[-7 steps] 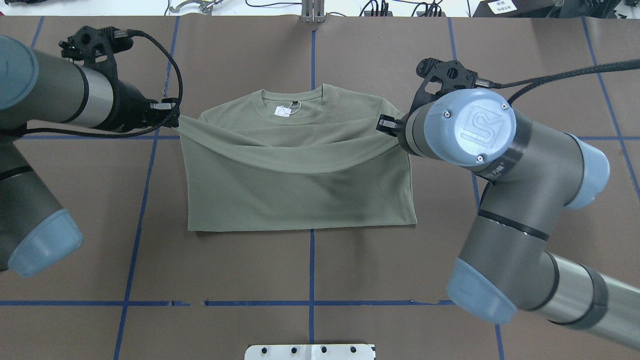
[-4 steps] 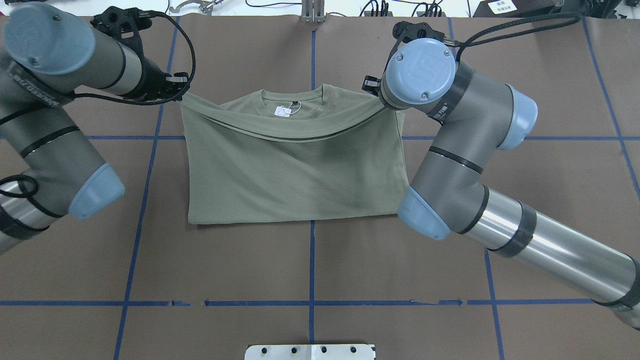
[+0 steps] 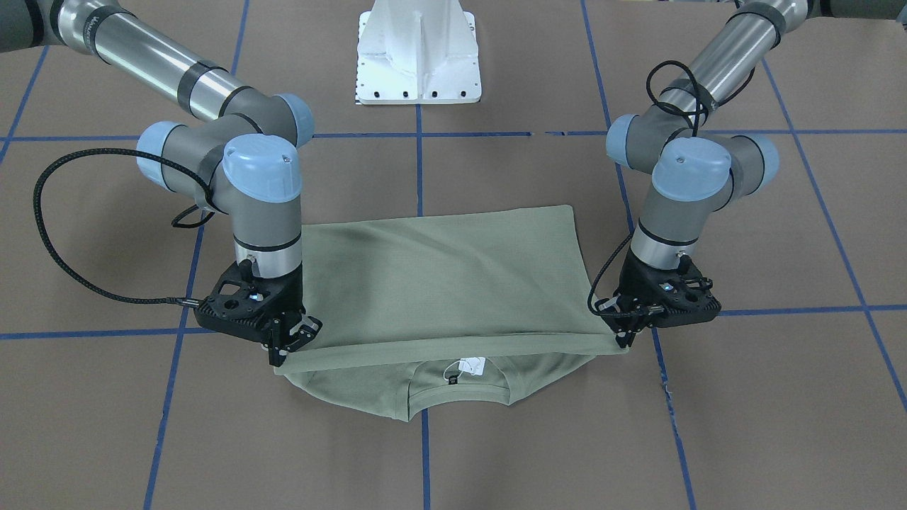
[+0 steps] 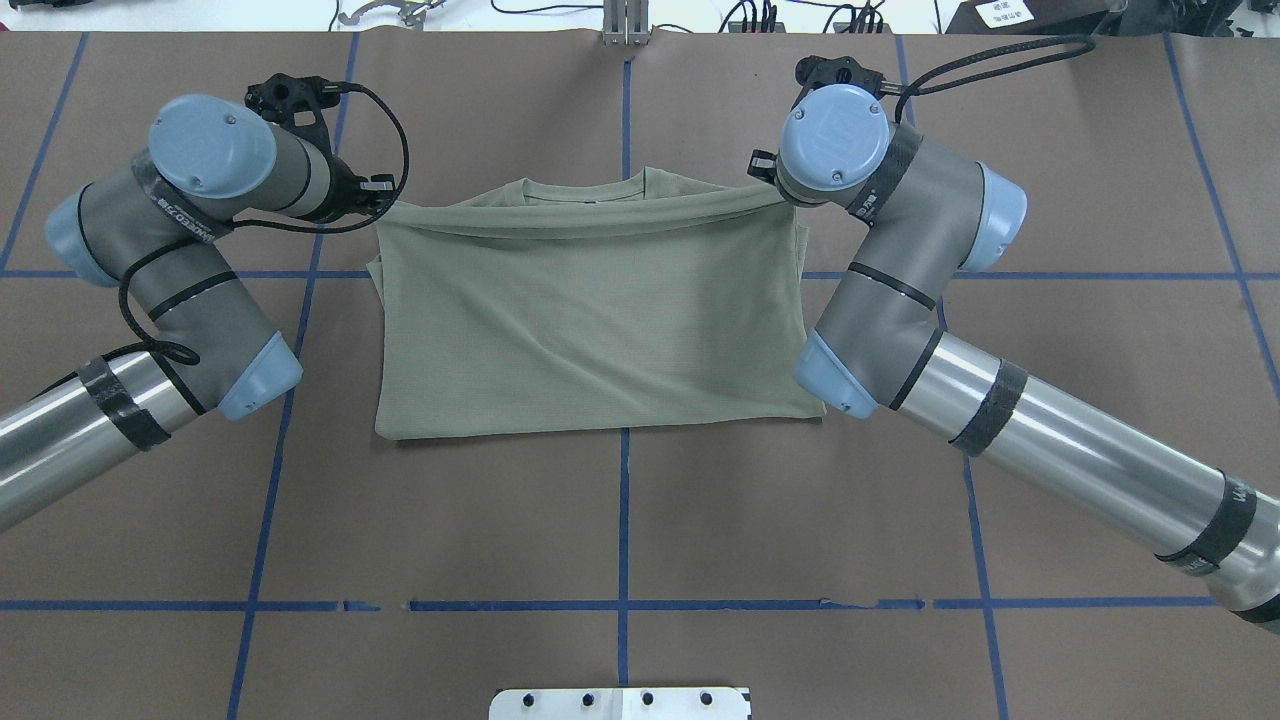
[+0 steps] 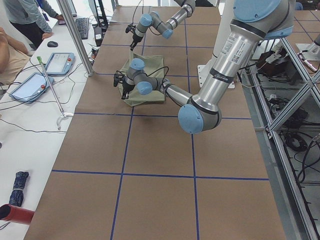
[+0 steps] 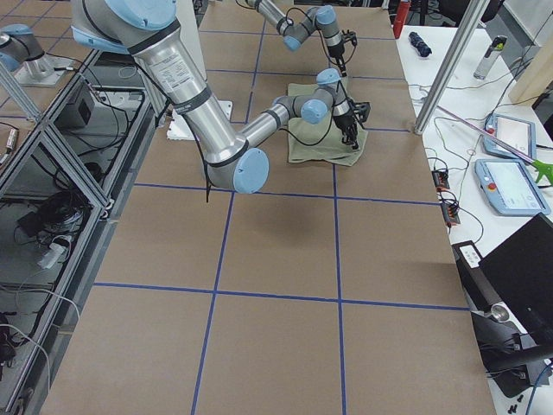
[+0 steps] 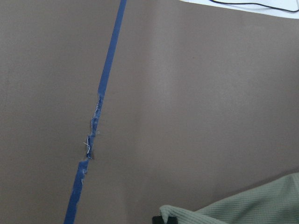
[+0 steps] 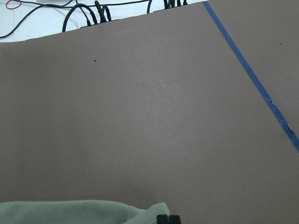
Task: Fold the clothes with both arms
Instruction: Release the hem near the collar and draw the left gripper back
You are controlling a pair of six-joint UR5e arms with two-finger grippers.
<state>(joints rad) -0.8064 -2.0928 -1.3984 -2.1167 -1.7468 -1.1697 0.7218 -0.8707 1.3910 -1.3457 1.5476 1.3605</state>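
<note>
The sage-green shirt (image 4: 590,310) lies on the brown table, folded over itself, with its hem edge held just short of the collar (image 3: 457,397). In the front-facing view the white neck tag (image 3: 470,367) shows under that raised edge. My left gripper (image 4: 384,203) is shut on the hem's corner on that side, also seen from the front (image 3: 622,341). My right gripper (image 4: 768,188) is shut on the opposite corner (image 3: 282,352). Each wrist view shows a pinched bit of shirt (image 7: 252,210) (image 8: 79,212) at its bottom edge above bare table.
The white pedestal base (image 3: 418,57) stands on the robot's side of the table. Blue tape lines (image 4: 623,520) grid the brown surface. Cables (image 4: 760,15) lie past the far edge. A side table with tablets (image 5: 60,62) and people runs along there.
Both grippers have carried the hem edge farther toward the collar and lower. The fold now covers the tag in the overhead view, and both arms' elbows have swung inward.
</note>
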